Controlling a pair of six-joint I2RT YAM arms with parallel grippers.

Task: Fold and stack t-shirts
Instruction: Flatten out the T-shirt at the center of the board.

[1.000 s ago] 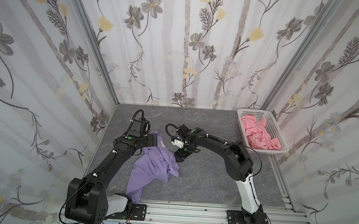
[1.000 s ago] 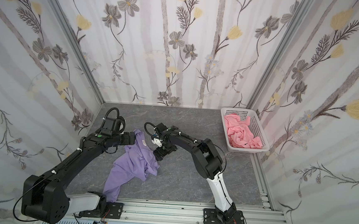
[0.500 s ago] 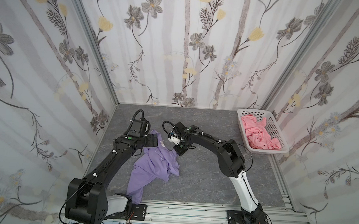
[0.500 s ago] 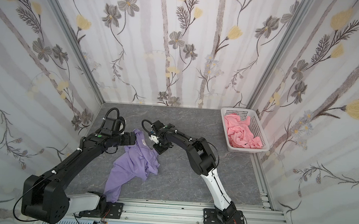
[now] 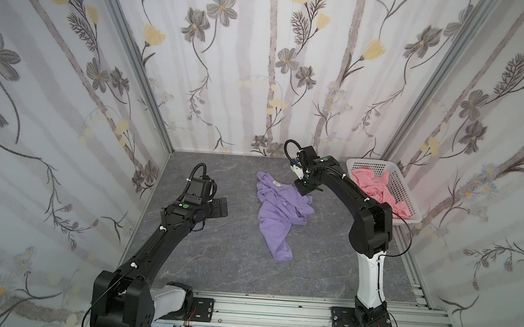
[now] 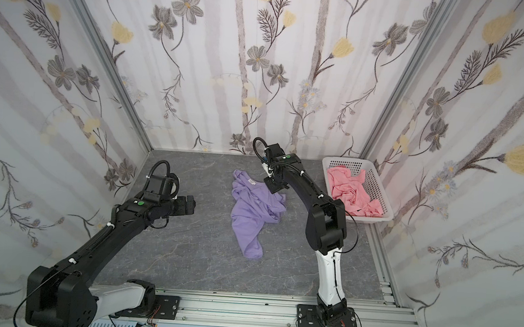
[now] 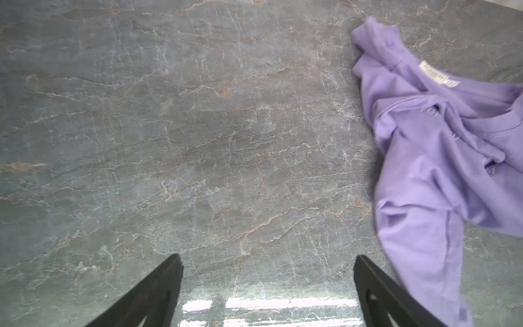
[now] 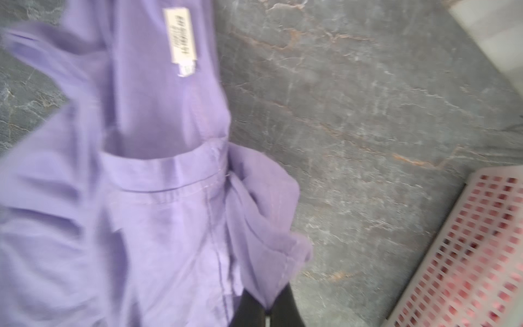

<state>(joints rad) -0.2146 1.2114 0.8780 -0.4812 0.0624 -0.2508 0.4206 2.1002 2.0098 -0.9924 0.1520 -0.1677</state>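
Observation:
A lavender t-shirt [image 5: 277,216] [image 6: 251,211] lies crumpled on the grey table, mid-back, its neck label facing up. My right gripper [image 5: 303,191] [image 6: 273,188] is at the shirt's far right edge. In the right wrist view that gripper [image 8: 267,311] is shut on a fold of the lavender fabric [image 8: 141,226]. My left gripper [image 5: 221,207] [image 6: 188,206] hovers to the left of the shirt, apart from it. The left wrist view shows its jaws [image 7: 266,257] open over bare table, with the shirt [image 7: 438,170] off to one side. A salmon-pink garment [image 5: 375,188] [image 6: 351,192] lies bunched in the basket.
A white slotted basket [image 5: 410,196] [image 6: 349,160] [image 8: 467,254] stands at the back right against the wall, close to the right arm. Flowered walls enclose the table on three sides. An aluminium rail runs along the front edge.
My right gripper shut on the lavender shirt and pulled it right and toward the back, away from the left gripper. The left arm has stayed in place.

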